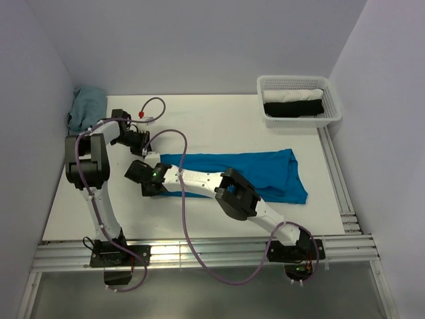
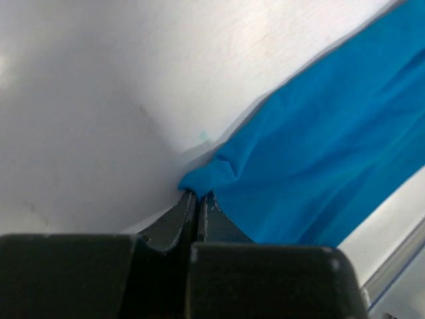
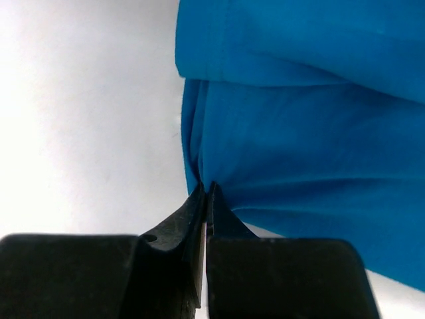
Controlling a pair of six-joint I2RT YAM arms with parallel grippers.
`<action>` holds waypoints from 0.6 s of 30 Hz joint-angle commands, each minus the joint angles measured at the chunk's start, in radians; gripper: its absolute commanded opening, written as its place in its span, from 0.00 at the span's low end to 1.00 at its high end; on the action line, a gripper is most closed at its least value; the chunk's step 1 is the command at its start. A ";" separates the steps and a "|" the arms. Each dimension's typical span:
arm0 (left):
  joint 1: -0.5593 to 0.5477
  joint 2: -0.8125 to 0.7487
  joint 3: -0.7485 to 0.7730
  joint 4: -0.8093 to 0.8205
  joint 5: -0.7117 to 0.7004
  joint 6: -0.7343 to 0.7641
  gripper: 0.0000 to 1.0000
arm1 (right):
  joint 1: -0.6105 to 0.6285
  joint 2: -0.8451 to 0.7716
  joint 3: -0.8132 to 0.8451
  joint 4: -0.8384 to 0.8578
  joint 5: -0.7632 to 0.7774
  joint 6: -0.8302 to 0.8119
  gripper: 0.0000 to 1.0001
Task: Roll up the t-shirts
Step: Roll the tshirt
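A bright blue t-shirt [image 1: 265,169] lies folded into a long band across the middle of the white table [image 1: 219,123]. Both grippers are at its left end. My left gripper [image 1: 147,151] holds the far left corner; in the left wrist view the jaws [image 2: 197,194] are shut on a small bunched tip of the blue cloth [image 2: 332,153]. My right gripper [image 1: 149,181] is at the near left corner; in the right wrist view it [image 3: 207,188] is shut on the shirt's pinched edge [image 3: 299,133], with the cloth pulled into folds.
A white mesh basket [image 1: 335,109] at the back right holds a rolled black garment [image 1: 292,107] and a rolled white one [image 1: 295,95]. A pale teal cloth [image 1: 86,109] is heaped at the back left. Metal rails [image 1: 339,179] run along the right and near edges.
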 commanded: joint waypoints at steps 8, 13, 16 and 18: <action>0.032 -0.161 -0.132 0.057 -0.247 0.024 0.00 | 0.067 -0.108 -0.137 0.177 -0.157 -0.025 0.00; 0.029 -0.142 -0.071 0.032 -0.260 -0.011 0.00 | 0.044 -0.198 -0.268 0.288 -0.164 0.010 0.00; 0.014 -0.130 -0.043 0.020 -0.275 -0.030 0.03 | 0.031 -0.244 -0.319 0.337 -0.164 0.024 0.00; 0.000 -0.133 -0.036 0.028 -0.283 -0.044 0.07 | 0.012 -0.264 -0.348 0.357 -0.175 0.033 0.00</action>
